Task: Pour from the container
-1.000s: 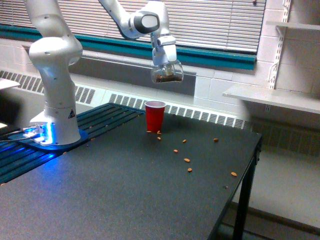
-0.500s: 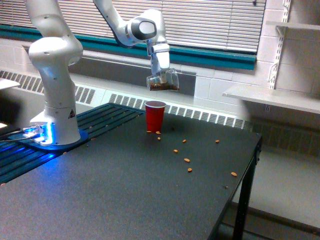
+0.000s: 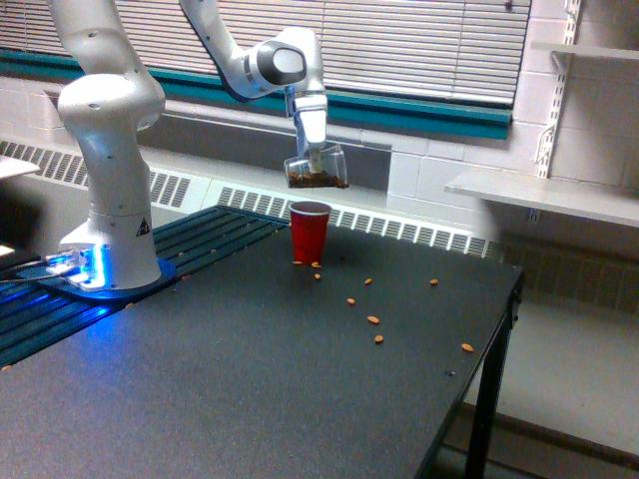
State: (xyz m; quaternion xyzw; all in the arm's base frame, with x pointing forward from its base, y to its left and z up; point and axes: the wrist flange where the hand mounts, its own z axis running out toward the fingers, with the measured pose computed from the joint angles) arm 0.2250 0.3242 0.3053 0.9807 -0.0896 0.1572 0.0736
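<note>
While it hangs in the air just above the red cup [image 3: 311, 231], the container [image 3: 317, 167] lies tipped over, its long axis near level; its mouth seems to face the exterior view's left, though the clear plastic blurs there. Brown pieces sit along its lower side. The gripper [image 3: 315, 152] comes down from above, clamped on the container. Loose nuts [image 3: 372, 319] dot the black table [image 3: 250, 389]. No writing is readable.
</note>
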